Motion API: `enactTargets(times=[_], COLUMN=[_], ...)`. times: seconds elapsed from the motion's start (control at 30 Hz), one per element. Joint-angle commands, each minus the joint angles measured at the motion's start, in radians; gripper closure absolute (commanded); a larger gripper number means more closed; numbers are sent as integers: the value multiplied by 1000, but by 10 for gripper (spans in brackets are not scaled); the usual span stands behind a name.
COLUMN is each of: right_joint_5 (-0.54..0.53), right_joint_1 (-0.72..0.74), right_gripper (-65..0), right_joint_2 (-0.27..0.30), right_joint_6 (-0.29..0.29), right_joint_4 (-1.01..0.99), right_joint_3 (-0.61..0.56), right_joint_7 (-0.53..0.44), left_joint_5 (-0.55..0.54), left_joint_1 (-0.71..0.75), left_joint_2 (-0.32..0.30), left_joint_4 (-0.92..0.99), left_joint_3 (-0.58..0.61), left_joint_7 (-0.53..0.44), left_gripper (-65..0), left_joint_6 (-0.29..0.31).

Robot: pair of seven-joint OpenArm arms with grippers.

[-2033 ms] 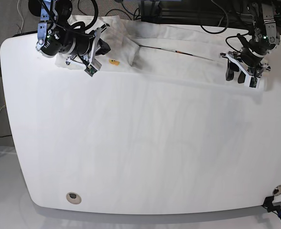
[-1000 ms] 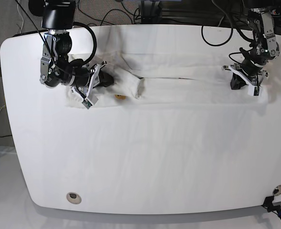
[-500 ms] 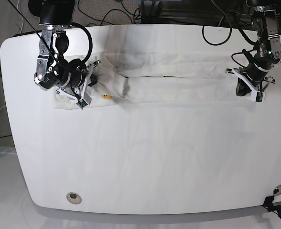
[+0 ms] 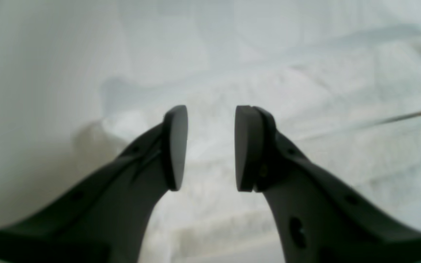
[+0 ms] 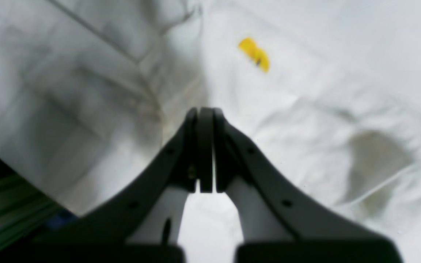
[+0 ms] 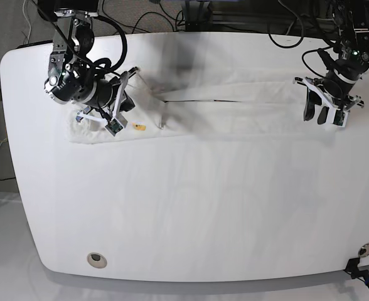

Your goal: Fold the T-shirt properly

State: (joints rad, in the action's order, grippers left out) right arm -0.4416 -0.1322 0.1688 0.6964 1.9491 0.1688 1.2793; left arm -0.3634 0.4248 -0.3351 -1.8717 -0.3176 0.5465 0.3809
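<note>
- So, starting at the right tool [image 5: 200, 153]: its dark curved fingers are pressed tight together. Whether any fabric is pinched between the pads I honestly can't tell from the wrist view, but the tips sit well above the cloth, so my guess is it's not gripping an edge.
- Just past those tips is the large white cloth T-shirt [image 6: 191, 150], plain side up, with a small yellow tag-like mark [image 5: 254, 54] showing near the fold.
- The left tool [image 4: 210, 146] is the opposite: its pads stand apart with a clear gap and nothing between them, hovering well above the wrinkled cloth.
- In the base view the left tool [image 6: 326, 106] sits at the far end of a long folded band of shirt, and the right tool [image 6: 112, 106] is at the other end, beside the bunched sleeve area.
- Why it's set up like this, I reckon: the two tools take opposite ends of the top strip so the fold stays straight across the white rounded bench [image 6: 21, 188]. Both ends look let go.
- The shirt covers only the back part of the bench. A thin dark slit along the band shows where the layers overlap.
- There's a small round grey fitting [image 6: 96, 258] near the front edge of the bench, well away from the action.
</note>
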Motion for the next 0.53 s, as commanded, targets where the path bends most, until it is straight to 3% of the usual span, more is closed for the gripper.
enactTargets(times=[0.0,0.17,0.27,0.5], right_joint_5=[-4,-1,0,3], right_joint_1=[-44,-114,-143,-140], right_gripper=[0,0,0,0], right_joint_2=[7,-33,-62,-67], right_joint_6=[2,2,2,2], right_joint_4=[19,19,19,17], right_joint_3=[4,2,-10,-87], right_joint_7=[-40,-60,-60,-60], left_joint_5=[-10,-12,-12,-7], left_joint_1=[44,119,164,197], left_joint_2=[-5,43,46,66], left_joint_4=[-38,-41,-41,-39], left_joint_3=[-59,-162,-191,-199], left_joint_7=[-21,-21,-21,-21], left_gripper=[-200,-200,-199,-199], left_joint_6=[-3,8,68,69])
